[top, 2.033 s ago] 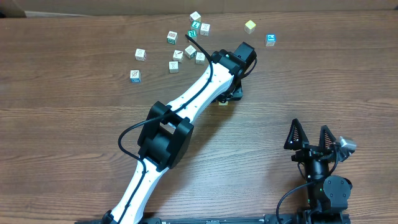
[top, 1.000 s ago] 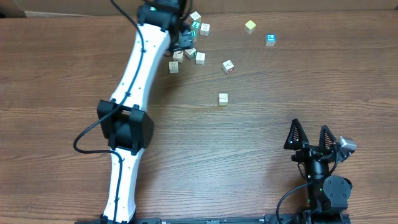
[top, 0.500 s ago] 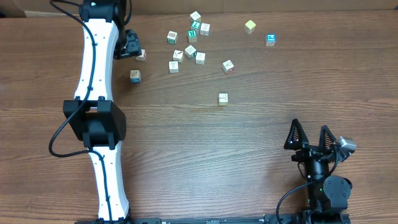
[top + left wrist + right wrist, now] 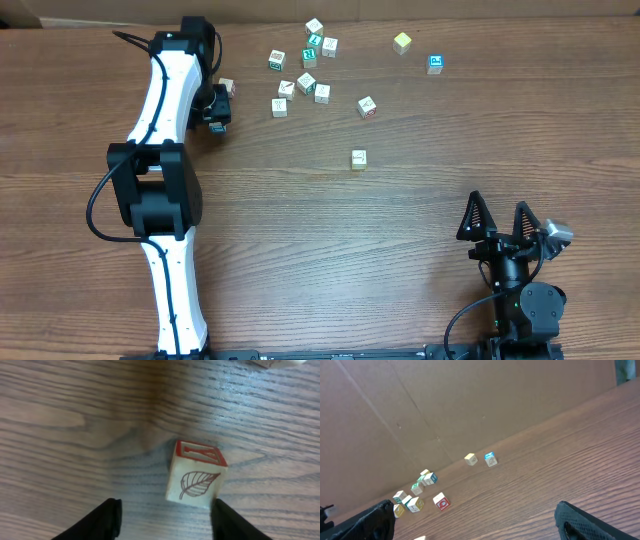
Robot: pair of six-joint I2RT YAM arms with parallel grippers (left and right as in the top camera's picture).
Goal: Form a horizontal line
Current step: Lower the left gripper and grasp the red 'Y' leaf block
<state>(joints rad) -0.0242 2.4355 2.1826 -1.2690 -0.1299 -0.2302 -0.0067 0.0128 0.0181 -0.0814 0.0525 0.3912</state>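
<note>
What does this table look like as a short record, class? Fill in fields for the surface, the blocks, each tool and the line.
surface: brown wooden table
blocks: small picture blocks, loose and scattered at the far side
left tool: open, down at the table, just short of one block
block there: leaf block, red-edged, resting on the table beyond the fingertips
right tool: open, empty, at the near right
line: no straight row formed yet
</note>
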